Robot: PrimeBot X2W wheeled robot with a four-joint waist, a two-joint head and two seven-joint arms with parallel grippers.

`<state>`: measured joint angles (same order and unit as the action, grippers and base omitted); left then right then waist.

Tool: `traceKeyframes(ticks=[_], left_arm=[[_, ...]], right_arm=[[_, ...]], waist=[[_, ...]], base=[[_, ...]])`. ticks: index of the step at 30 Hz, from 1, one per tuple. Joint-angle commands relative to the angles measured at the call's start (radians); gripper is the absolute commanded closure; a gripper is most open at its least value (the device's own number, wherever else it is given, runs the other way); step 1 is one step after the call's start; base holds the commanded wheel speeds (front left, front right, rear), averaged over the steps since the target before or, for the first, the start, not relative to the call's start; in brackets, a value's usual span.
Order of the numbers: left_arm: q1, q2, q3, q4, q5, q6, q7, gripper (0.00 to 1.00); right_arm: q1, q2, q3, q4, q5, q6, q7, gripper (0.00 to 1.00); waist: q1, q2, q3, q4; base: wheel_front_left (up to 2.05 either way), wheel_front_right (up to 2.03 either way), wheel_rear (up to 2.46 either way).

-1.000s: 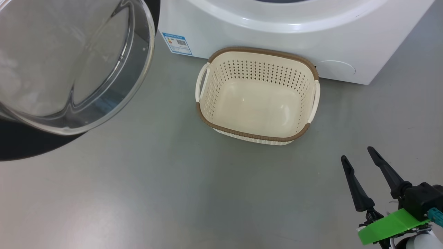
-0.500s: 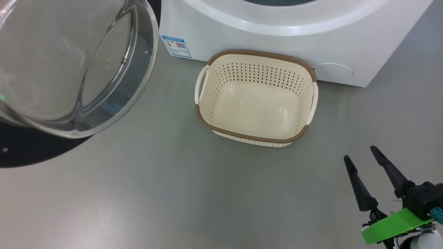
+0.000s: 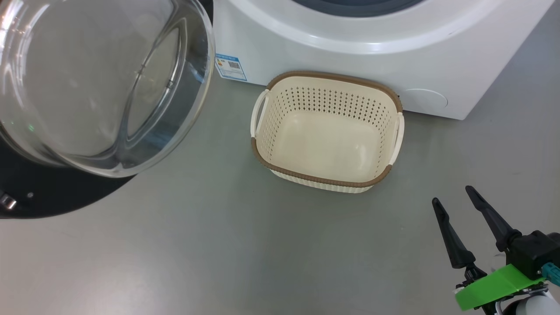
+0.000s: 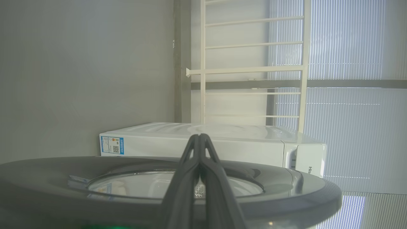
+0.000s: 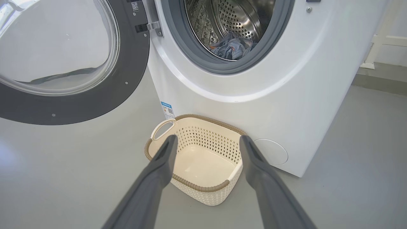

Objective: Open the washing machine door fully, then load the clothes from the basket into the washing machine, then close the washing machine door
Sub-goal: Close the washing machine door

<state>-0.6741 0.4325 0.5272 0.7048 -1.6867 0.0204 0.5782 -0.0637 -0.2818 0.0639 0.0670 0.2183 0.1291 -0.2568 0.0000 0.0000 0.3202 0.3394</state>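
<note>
Facing the perforated cream basket (image 5: 201, 188), right fingers (image 5: 163, 165) spread — left fingers (image 4: 186, 190) pressed together.

White washing machine (image 5: 286, 95), grey seal (image 5: 203, 60), shiny steel drum (image 5: 244, 16) dotted with holes, blue-grey clothes (image 5: 230, 47) flecked orange, cream basket (image 3: 326, 180) with diamond perforations and brown woven rim, washing machine door (image 3: 100, 83) glossy black round clear glass, plain grey floor (image 3: 218, 253).

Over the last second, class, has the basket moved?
No. The basket sits at the washer base as before, between its blue label and round cap; the whole head view slid down, so the camera moved.
</note>
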Motion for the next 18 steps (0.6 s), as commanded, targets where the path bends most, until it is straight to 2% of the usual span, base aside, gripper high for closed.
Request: traceKeyframes(ticks=[1, 12, 18], left_arm=[[0.027, 0.040, 0.001, -0.026, 0.006, -0.003, 0.022, 1.00], [0.099, 0.014, -0.014, -0.106, 0.002, -0.005, 0.086, 1.00], [0.126, -0.007, -0.019, -0.163, -0.006, 0.009, 0.112, 1.00]], right_arm=[[0.002, -0.002, 0.030, -0.019, -0.012, 0.002, -0.005, 0.00], [0.020, 0.013, 0.033, -0.011, -0.007, 0.002, -0.005, 0.00], [0.023, 0.015, 0.035, -0.011, -0.005, 0.002, -0.005, 0.00]], waist=[[0.0000, 0.0000, -0.009, 0.002], [0.0000, 0.0000, -0.053, 0.003], [0.0000, 0.0000, -0.066, -0.001]], base=[[0.00, 0.00, 0.00], [0.00, 0.00, 0.00], [0.00, 0.00, 0.00]])
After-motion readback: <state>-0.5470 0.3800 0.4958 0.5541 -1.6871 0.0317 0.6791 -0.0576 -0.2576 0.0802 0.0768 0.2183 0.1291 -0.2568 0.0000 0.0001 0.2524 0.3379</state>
